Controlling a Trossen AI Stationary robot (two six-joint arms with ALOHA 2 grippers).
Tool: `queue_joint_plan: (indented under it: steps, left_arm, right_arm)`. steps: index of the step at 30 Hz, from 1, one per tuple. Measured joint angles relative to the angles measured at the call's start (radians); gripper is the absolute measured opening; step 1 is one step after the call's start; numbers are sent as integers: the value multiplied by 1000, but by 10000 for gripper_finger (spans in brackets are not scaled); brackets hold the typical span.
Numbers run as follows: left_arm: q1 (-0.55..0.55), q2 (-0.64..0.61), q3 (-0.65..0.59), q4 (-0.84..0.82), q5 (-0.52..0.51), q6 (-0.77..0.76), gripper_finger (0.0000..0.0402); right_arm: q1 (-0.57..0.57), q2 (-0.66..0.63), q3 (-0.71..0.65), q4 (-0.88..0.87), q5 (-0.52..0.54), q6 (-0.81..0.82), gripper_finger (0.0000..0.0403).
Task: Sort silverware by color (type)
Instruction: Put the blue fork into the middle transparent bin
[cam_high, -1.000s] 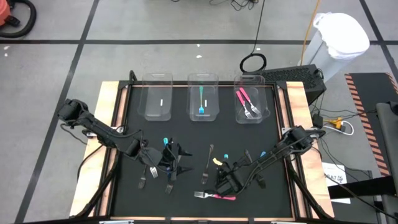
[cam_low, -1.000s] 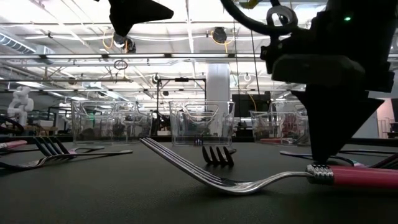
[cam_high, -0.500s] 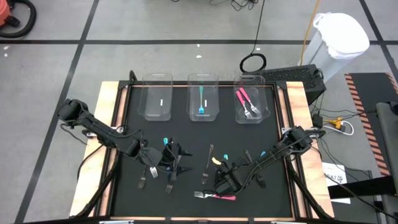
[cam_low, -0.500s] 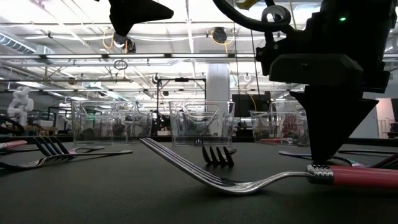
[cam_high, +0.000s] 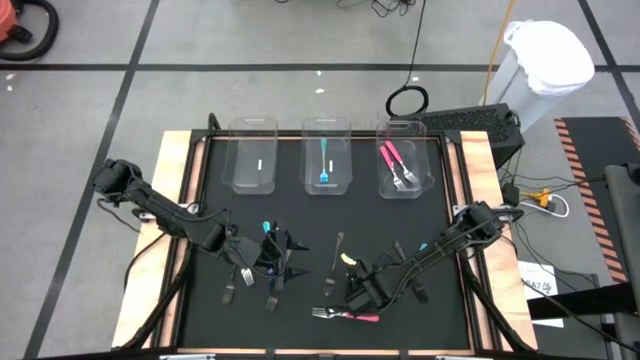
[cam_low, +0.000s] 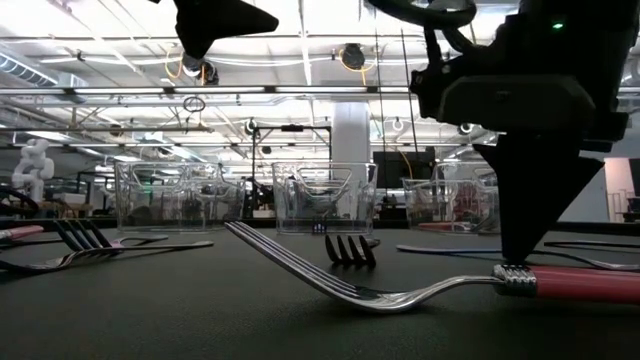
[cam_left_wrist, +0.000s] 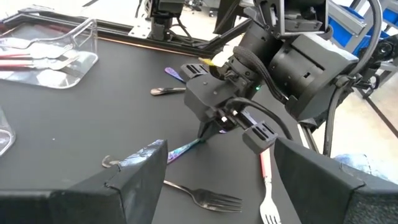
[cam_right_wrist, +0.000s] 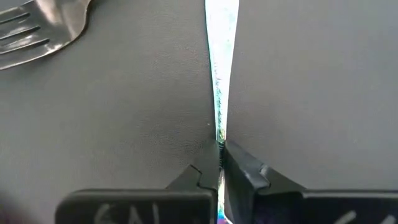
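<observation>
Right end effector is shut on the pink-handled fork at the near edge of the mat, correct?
Not quite. The right end effector is shut, but on a thin iridescent blue-green handle, as the right wrist view shows. The pink-handled fork lies free on the mat beside it, seen in the high view.

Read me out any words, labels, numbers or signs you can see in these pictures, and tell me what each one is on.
No text can be read outright.
Sheet of paper at the high view's lower right: dark marks, too small to read.
Right claw, shut on the blue-handled fork: raised letters on its body, too blurred to read.
White strip in a clear bin: no text visible.
</observation>
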Motion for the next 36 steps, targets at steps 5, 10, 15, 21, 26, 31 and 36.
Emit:
queue_joint_plan:
  steps: [5,10,15,21,26,31,36]
  left_arm:
    - [0,0,0,0,0,1,295]
    - [0,0,0,0,0,1,295]
    - [0,0,0,5,-43,22,295]
    - [-4,0,0,8,-188,26,295]
    - [-31,0,0,0,-366,27,295]
    - [-56,0,0,20,-505,64,295]
    - [-54,0,0,114,-513,153,295]
  right_arm:
    - [2,-62,-2,-17,42,-65,5]
    - [13,-129,-1,-22,100,-125,5]
    - [38,-197,0,-19,297,-143,5]
    - [75,-182,1,-9,689,-43,5]
    - [67,-158,1,6,890,-29,4]
    - [52,-168,1,22,1028,-88,4]
    - [30,-212,2,73,1072,-244,4]
